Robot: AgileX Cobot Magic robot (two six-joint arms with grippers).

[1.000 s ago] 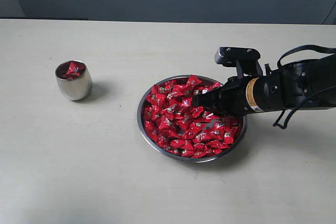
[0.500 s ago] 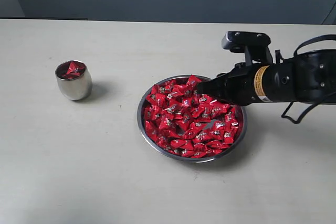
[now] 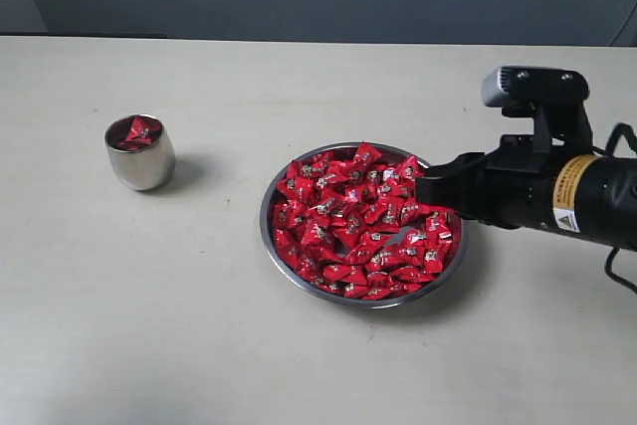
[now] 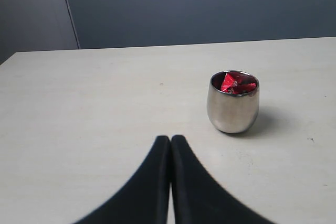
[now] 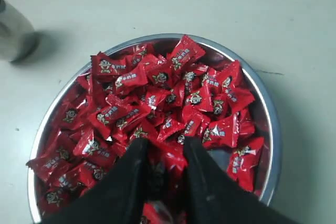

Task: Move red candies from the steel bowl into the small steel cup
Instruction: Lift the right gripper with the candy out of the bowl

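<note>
The right gripper pinches one bright red wrapped candy between its black fingers. It is just above the heap of shiny red candies that fills the wide shallow steel bowl beneath them. The left gripper has its fingers pressed together, empty. The small rounded steel cup, with red candies inside, stands beyond their tips, apart.

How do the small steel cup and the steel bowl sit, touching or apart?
Apart. The exterior view shows a plain strip of bare table between the small steel cup and the steel bowl.
</note>
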